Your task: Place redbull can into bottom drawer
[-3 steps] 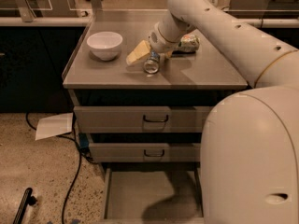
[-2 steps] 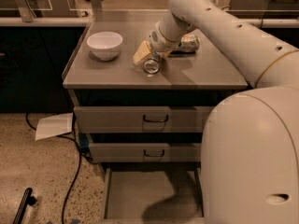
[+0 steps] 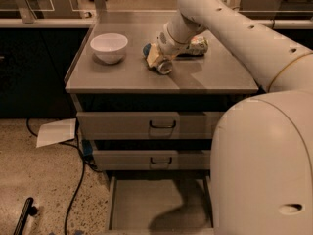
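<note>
The redbull can lies on its side on the grey cabinet top, its silver end facing the front and a blue part showing behind. My gripper is down on the cabinet top right at the can, over its middle, with the white arm reaching in from the right. The bottom drawer is pulled open below, and its flat grey inside holds nothing I can see.
A white bowl stands at the left of the cabinet top. A green and white can lies behind my wrist. The two upper drawers are shut. Paper, cables and a black object lie on the floor at the left.
My gripper and the can's silver end have shifted slightly to the right on the cabinet top. Nothing else has moved.
</note>
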Controlling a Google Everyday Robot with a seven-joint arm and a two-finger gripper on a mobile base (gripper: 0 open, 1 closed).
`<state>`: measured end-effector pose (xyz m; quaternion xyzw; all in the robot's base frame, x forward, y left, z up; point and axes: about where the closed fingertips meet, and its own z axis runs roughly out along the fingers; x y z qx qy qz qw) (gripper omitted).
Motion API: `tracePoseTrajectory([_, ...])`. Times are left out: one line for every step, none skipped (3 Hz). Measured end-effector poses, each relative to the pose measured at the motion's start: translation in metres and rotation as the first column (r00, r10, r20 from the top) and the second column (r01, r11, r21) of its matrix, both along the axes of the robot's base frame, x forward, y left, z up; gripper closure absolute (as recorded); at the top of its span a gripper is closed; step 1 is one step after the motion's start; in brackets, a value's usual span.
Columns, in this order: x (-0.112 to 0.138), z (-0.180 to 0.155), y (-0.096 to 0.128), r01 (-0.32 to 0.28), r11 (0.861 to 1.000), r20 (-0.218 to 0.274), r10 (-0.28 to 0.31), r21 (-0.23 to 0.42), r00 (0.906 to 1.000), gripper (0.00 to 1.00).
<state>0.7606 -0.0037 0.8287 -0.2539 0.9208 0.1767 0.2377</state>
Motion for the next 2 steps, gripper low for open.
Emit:
tracePoseTrajectory([0.0,0.0,0.0,0.0,1.0,0.0,0.0,0.0,1.0,1.0])
tracePoseTrajectory([0.0,0.0042,0.0,0.0,1.0,0.0,0.0,0.0,1.0,1.0])
